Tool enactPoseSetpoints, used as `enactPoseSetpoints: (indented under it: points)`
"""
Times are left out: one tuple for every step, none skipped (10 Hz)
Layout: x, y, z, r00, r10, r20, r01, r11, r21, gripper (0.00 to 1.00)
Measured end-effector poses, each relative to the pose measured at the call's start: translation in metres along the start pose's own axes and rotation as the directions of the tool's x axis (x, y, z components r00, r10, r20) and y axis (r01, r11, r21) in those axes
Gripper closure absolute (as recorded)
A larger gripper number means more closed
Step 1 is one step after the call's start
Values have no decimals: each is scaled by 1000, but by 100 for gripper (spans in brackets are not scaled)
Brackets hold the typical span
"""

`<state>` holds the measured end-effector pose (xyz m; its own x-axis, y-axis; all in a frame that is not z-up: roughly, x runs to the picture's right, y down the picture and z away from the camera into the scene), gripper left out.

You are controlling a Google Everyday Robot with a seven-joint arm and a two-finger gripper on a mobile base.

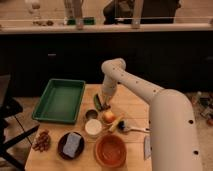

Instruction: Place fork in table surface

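My gripper (102, 103) hangs at the end of the white arm (131, 82), low over the back middle of the pale wooden table surface (134, 106), just right of the green tray (60, 100). Its dark fingers point down and are shut, close to the tabletop. The fork is hidden, and I cannot make out anything held between the fingers.
In front of the gripper stand a small dark cup (91, 114), a white cup (93, 128) and a round fruit (108, 116). A yellow piece (116, 125), a black-headed utensil (131, 128), a brown bowl (110, 150), a dark plate with a sponge (71, 145) and a reddish cluster (42, 141) fill the front.
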<state>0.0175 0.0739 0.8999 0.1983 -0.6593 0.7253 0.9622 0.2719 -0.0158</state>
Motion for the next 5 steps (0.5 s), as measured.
enactPoseSetpoints:
  points:
    - [-1,1,3,1000,-1,1,1,1000,3,98]
    - [-2,2,5,1000,-4,3,4,1000,6,98]
    - [-2,5,5,1000,-2,3,2,1000,5,98]
    - [-2,10,6,1000,-2,5,2,1000,4,98]
    - [-2,21,6,1000,3,7,-3,1000,6,98]
